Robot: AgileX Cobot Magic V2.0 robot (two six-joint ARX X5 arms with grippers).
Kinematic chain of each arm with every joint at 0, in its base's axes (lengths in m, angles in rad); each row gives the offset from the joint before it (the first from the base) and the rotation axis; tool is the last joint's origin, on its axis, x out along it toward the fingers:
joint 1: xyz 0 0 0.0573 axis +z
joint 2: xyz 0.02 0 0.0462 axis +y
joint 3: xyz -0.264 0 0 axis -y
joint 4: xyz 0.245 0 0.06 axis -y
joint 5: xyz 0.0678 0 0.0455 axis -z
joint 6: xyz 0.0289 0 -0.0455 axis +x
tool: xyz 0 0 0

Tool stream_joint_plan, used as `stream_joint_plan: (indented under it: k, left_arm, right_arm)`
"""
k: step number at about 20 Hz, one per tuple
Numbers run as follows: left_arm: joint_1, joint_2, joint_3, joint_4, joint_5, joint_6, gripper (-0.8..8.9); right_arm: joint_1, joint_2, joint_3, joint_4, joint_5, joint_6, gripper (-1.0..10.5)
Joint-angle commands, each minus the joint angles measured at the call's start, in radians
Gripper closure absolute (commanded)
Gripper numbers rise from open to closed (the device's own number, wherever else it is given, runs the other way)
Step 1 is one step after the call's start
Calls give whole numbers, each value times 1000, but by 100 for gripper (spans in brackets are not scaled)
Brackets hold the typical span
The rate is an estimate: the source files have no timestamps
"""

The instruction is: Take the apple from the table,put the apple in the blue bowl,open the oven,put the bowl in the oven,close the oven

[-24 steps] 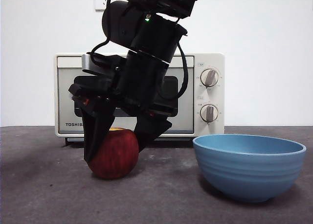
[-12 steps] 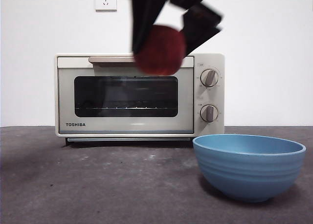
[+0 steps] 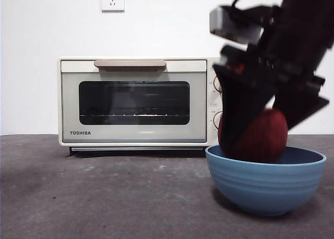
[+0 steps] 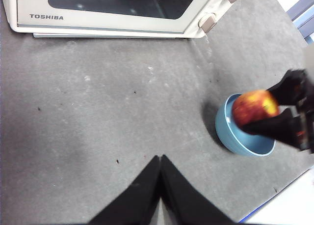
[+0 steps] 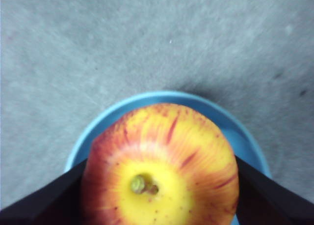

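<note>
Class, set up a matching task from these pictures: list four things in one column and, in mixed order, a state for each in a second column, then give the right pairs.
Column one:
1. apple
2. blue bowl
3. oven
4. left pincer

Column two:
A. door shut, standing at the back of the table
B. shut on nothing, above bare tabletop
C. held in the right pincer, low over the bowl
D. standing on the table beneath the held fruit

Pairs: 1-C, 2-D, 3-A, 4-B
</note>
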Motion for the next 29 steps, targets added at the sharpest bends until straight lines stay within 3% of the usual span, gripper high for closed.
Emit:
stream_joint_plan:
  k: [1, 5, 18, 23, 27, 29]
  left_arm:
    - [-3, 5, 18, 9, 2, 12, 806]
    - [-3, 5, 18, 9, 2, 12, 806]
    - [-3, 5, 18, 16, 2, 7, 806]
    - [-11, 33, 18, 87, 2, -21, 806]
    - [-61, 120, 39, 220, -1, -51, 806]
    - [-94, 192, 71, 285, -51, -65, 806]
  right_arm:
    - [8, 7, -38, 71, -3, 27, 666]
    - [7, 7, -69, 89, -2, 30, 574]
    - [23, 2, -60, 69, -16, 27, 498]
    - [21, -86, 36, -13, 75, -3, 498]
    - [0, -189, 97, -175, 246, -7, 499]
    - [-39, -235, 97, -279, 338, 23, 499]
